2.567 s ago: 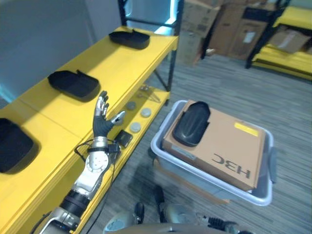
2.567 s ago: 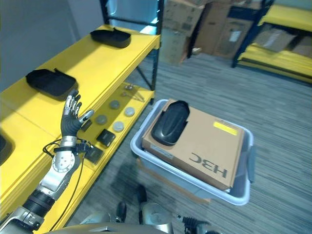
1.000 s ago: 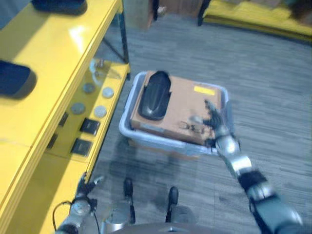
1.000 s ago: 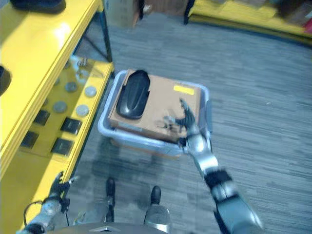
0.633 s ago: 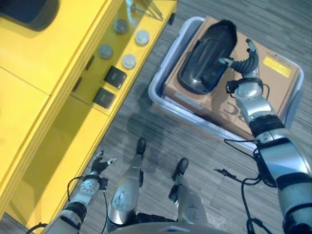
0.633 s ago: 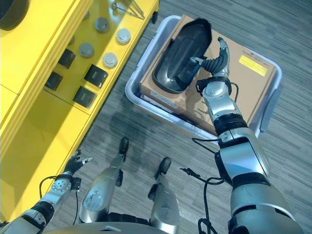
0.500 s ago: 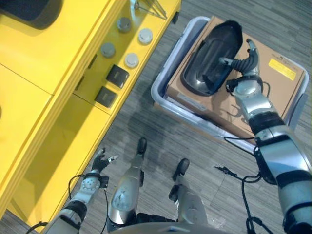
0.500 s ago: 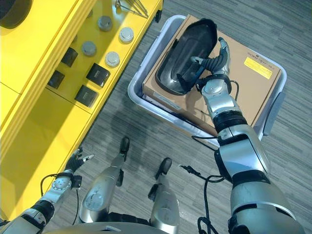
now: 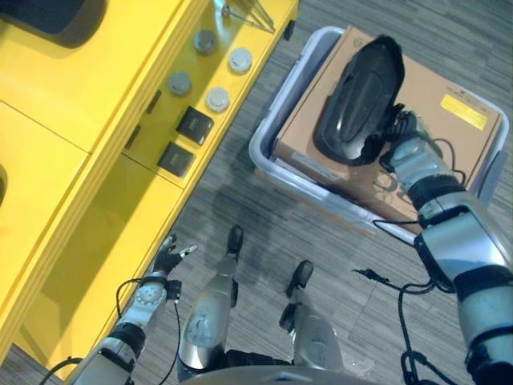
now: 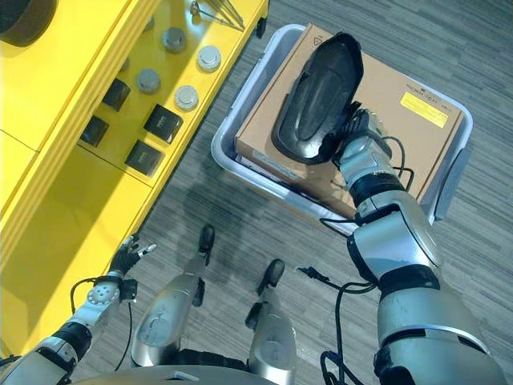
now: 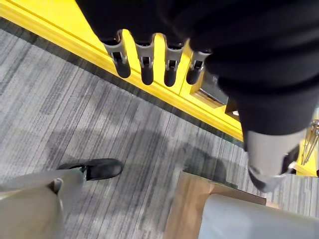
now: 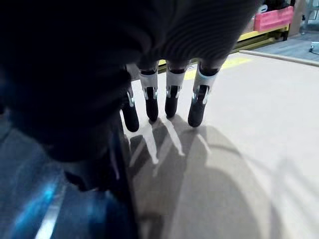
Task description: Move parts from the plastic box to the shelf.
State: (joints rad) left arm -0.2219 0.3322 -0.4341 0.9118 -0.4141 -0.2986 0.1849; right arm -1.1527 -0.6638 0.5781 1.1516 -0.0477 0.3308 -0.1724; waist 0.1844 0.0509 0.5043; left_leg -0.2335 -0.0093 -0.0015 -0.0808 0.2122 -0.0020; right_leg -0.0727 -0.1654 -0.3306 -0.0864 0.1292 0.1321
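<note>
A long black moulded part [image 9: 361, 92] lies on a cardboard box [image 9: 453, 96] that fills the grey plastic box [image 9: 275, 132]. My right hand [image 10: 358, 138] is at the part's near right edge, with its thumb and fingers closing on that rim. The part is tipped up a little off the cardboard. In the right wrist view the fingers [image 12: 172, 97] hang over the cardboard, with the dark part [image 12: 55, 199] beside them. My left hand [image 9: 166, 261] hangs low by the yellow shelf's [image 9: 72, 160] front edge. Its fingers [image 11: 147, 69] are straight and hold nothing.
The shelf's lower level holds several round metal discs [image 9: 216, 99] and four black square blocks [image 9: 194, 125]. A black tray [image 9: 48, 12] sits on the upper level at the far left. Grey carpet runs between the shelf and the plastic box.
The right hand is closing on the black part's near edge, and the part has swung right and tipped up. The left hand has come down low by the shelf.
</note>
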